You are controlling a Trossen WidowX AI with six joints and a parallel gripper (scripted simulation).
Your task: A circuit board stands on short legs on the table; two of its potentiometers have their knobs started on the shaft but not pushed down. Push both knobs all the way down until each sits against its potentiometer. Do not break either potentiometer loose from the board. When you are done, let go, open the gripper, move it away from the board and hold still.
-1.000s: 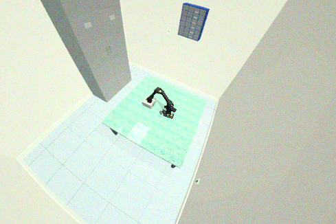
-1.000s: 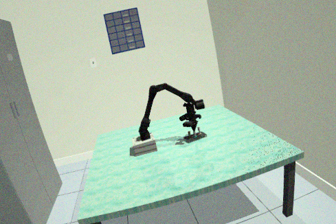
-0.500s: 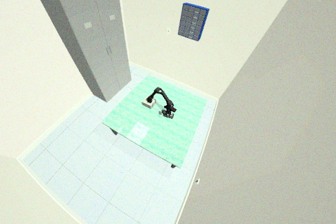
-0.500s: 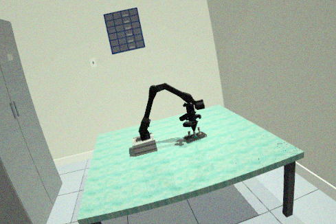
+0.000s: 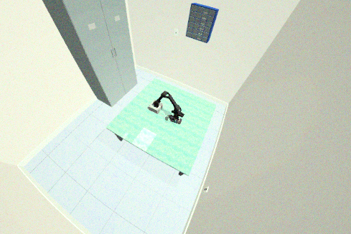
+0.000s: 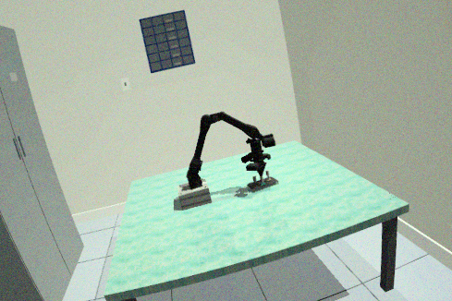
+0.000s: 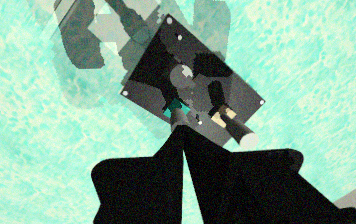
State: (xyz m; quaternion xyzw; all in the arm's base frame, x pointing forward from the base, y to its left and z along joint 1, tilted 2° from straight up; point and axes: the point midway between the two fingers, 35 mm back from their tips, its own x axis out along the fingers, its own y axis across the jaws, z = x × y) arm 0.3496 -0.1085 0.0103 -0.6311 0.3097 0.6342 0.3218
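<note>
The dark circuit board (image 7: 245, 100) (image 6: 258, 187) stands on the table with upright posts on it. In the wrist view, a teal potentiometer (image 7: 172, 107) has a grey knob (image 7: 178, 119) above it, partly hidden by the fingertips. A tan potentiometer (image 7: 217, 119) has a tall, dark knob with a pale top (image 7: 248, 139), standing clear to the right of the fingers. My gripper (image 7: 181, 129) (image 6: 262, 174) is shut with nothing between its fingers, pointing down, its tips over the grey knob. Whether they touch is unclear. The gap under each knob cannot be seen.
A grey round part (image 7: 180, 76) stands near the board's middle. The arm's pale base block (image 6: 193, 198) (image 5: 154, 109) sits on the green table (image 5: 168, 143) (image 6: 207, 240). A tall grey cabinet (image 5: 96, 47) (image 6: 27, 138) stands beyond the table.
</note>
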